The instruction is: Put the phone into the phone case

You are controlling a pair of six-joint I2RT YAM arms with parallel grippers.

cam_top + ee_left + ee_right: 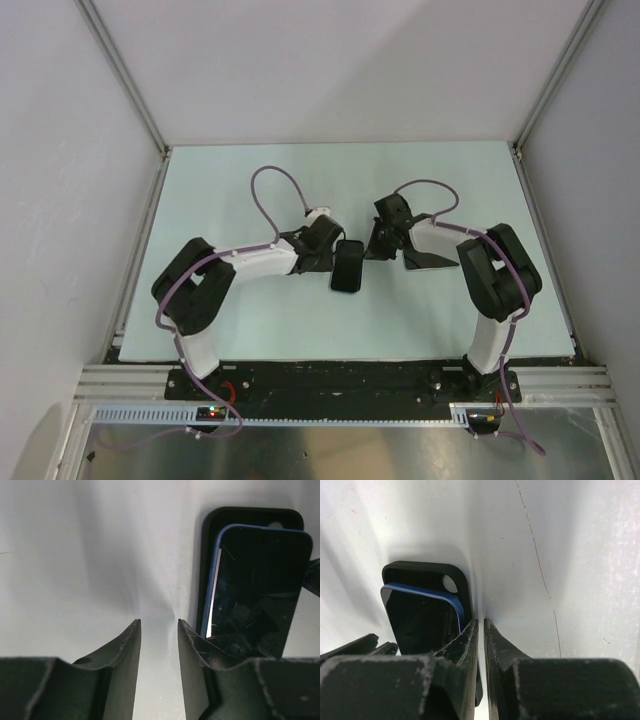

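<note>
Left claw point(159, 625): set low just beside the phone's left long edge; jaws are parted by a modest gap and nothing is held, only bare surface point(250, 180) being seen between them.
Phone point(260, 590): laid screen-up on the phone case point(240, 515) in the middle of the surface, between the two claws; its blue rim is seen riding above the case's left wall.
Phone case: laid flat under the phone; its far end, with the camera hole, is left uncovered beyond the phone's far edge.
Right claw point(480, 622): jaws are drawn almost together, with only a thin slit left and nothing gripped; one finger appears to be set against the case's right edge.
Step in hand: seating is judged to be under way, as the phone is placed over the case but not pressed home.
Alignment: the phone is best nudged toward the uncovered far end until its corners are matched to the case's corners.
Pressing: force is best applied downward on the raised left rim, while the case is braced from the right.
Risk: if a sideways push is given, phone and case may be slid together across the surface.
</note>
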